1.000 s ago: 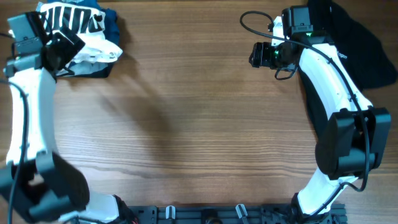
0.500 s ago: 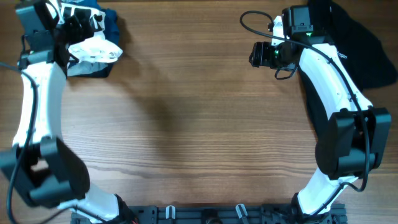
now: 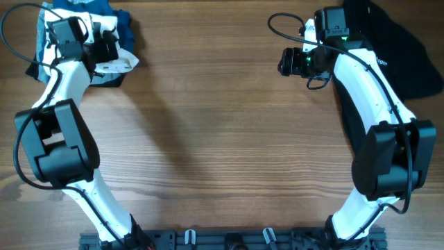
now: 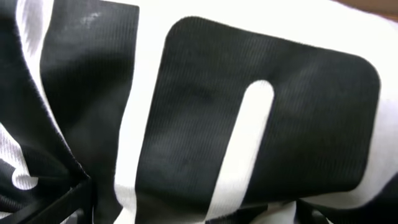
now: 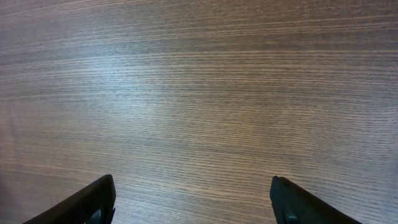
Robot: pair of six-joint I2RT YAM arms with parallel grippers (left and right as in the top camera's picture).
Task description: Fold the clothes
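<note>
Bold black block print (image 4: 298, 124) on the white T-shirt (image 4: 151, 62), far left, seen too close to read as any letter or word; no other legible text.

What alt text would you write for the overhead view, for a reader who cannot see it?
From above, the left gripper reaches into a pile of clothes at the far left corner of the table, a white T-shirt over blue garments. The right gripper hangs open over bare wood; a black garment lies far right.
</note>
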